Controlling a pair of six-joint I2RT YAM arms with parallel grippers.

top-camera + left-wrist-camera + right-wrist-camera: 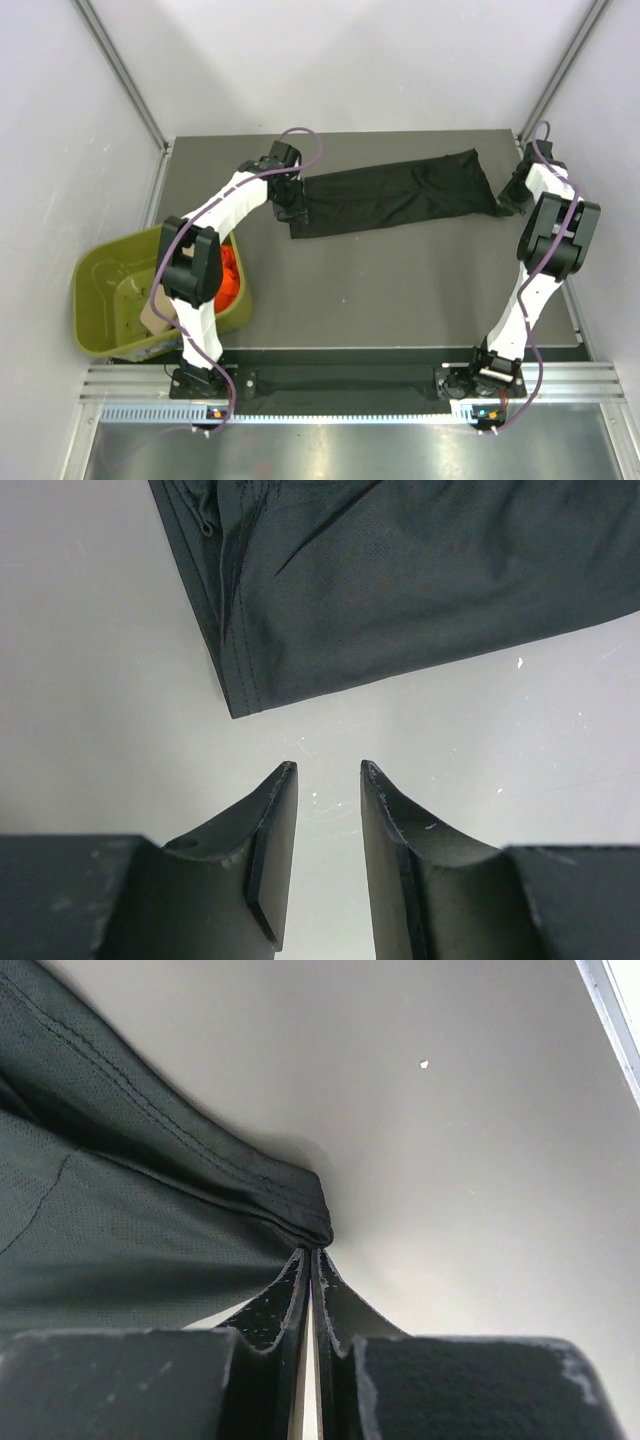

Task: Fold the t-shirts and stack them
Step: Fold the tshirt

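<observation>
The plain black cloth t-shirt [400, 195], barely pinched by the closed right gripper [312, 1252] and untouched by the half-parted left gripper [328, 768], may be pulled loose.

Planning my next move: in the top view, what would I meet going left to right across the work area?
Green tub → left fingers → black t-shirt → right fingers.

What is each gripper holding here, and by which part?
The right gripper pinches the black t-shirt at a hemmed corner of its right end. The left gripper is open and holds nothing.
</observation>
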